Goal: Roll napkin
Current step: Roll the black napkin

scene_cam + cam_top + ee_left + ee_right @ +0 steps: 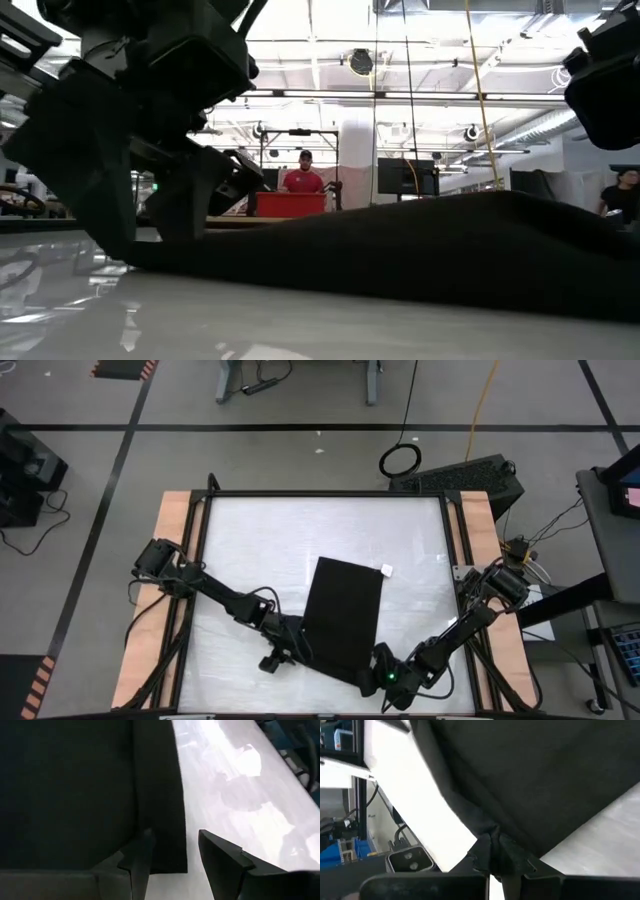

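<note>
The black napkin [345, 615] lies on the white table as a long folded strip running from near to far, with its white tag [387, 569] at the far right corner. My left gripper [300, 648] is open at the strip's near left corner. In the left wrist view [175, 840] one finger stands over the cloth and the other over bare table, with the napkin's near edge [180, 820] between them. My right gripper [372, 665] is shut on the napkin's near right corner. In the low view the napkin [420, 250] rises toward the right. My left gripper straddles the napkin's near edge by the near left corner; I cannot tell whether its fingers touch the cloth. My right gripper pinches the napkin's near right corner [490, 832] between its two fingers, the cloth bunched into folds there. It comes low from the table's near right side. The corner is raised a little; the rest lies on the table.
Wooden side boards [170, 560] and a black frame [320, 495] border the white table top [250, 550]. Bare table lies left, right and far of the napkin. People and a red bin [290, 203] show in the room beyond the table.
</note>
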Controlling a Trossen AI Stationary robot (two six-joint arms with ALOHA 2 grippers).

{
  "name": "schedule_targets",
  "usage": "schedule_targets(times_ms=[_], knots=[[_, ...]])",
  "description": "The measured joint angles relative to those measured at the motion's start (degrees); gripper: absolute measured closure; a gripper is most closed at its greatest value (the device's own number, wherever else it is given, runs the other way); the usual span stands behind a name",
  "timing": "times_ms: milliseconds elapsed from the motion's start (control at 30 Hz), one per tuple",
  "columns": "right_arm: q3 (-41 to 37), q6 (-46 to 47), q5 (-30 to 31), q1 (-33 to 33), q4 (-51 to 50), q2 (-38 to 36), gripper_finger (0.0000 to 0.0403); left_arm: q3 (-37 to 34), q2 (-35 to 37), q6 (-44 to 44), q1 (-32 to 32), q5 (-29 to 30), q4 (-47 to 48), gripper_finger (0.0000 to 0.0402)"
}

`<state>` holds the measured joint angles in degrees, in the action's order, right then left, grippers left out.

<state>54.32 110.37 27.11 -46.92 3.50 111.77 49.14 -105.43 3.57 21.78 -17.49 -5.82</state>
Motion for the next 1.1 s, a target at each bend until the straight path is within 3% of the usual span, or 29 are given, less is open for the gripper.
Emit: schedule_targets(times_ms=[200, 467, 667, 767, 967, 1100], knots=[[-0.1, -5.2, -0.1, -0.4, 2.0, 0.1, 0.0353, 0.1, 0.0, 0.4, -0.5, 1.2, 1.6, 0.0256], [-0.1, -7.4, 1.2, -3.3, 1.7, -0.7, 0.0264, 0.0, 0.0, -2.7, -1.2, -0.9, 2.8, 0.0387], [-0.5, -14.0, 2.0, -6.3, -0.6, -3.2, 0.0237, 0.0, 0.0, -2.9, -1.2, -1.7, 3.0, 0.0386], [-0.7, -24.8, 2.6, -7.4, 0.7, -4.2, 0.0237, 0.0, -0.1, -2.9, -1.2, -2.0, 2.9, 0.0390], [5.3, -55.7, 4.1, -7.9, 3.0, -3.9, 0.0238, -0.1, -0.2, -2.4, -1.7, -4.3, 2.0, 0.0393], [9.8, -66.1, 4.4, -5.3, -1.3, -2.1, 0.0238, -0.2, -0.2, -1.1, -2.1, -6.7, 2.0, 0.0393]])
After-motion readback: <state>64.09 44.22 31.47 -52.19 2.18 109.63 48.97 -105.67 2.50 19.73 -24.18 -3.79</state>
